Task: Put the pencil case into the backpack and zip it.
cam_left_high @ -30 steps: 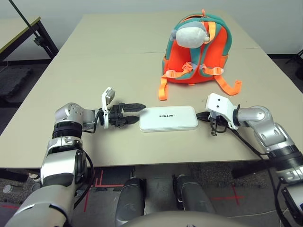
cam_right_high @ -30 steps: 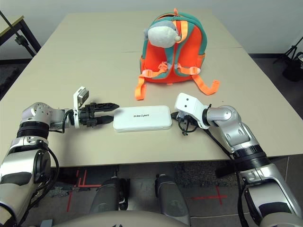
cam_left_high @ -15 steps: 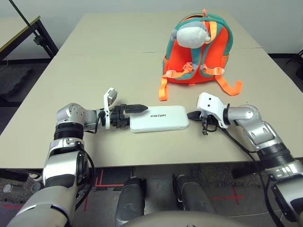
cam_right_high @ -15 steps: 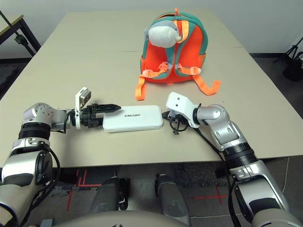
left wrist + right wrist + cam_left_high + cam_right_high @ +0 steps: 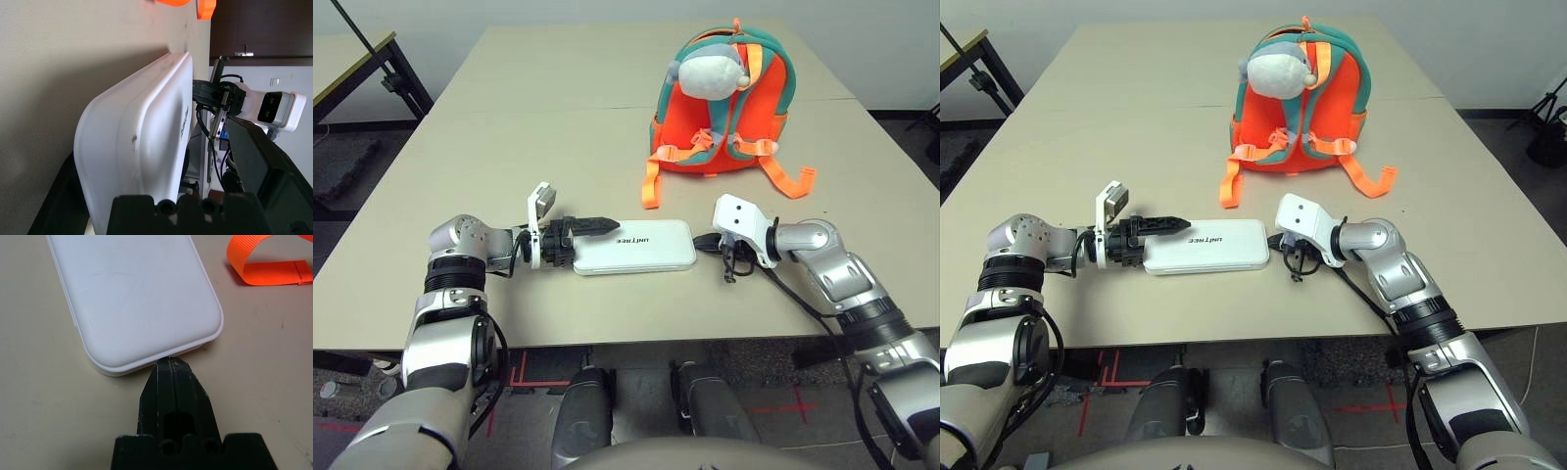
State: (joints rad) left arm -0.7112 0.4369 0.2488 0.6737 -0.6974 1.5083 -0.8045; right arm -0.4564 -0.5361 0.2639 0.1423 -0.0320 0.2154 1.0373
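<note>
Pencil case pushed left along the table's near edge

The closed right gripper (image 5: pixel 168 363) has nudged the pencil case (image 5: pixel 634 246) between the wide-open left gripper (image 5: pixel 585 235) fingers; backpack (image 5: pixel 722 103) stays farther back.

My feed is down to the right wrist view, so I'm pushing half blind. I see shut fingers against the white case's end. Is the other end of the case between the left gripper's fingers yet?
Observer: Yes. The flat white rectangular pencil case has its far end between the open fingers of the left gripper.
Operator: Is it lifted at all?
Observer: Its left end is propped on the left gripper's lower finger, the other end on the beige table, one black finger above its face.
Operator: Where's the bag?
Observer: The orange backpack with teal trim stands upright beyond the case, a strap trailing toward it, apart.
</note>
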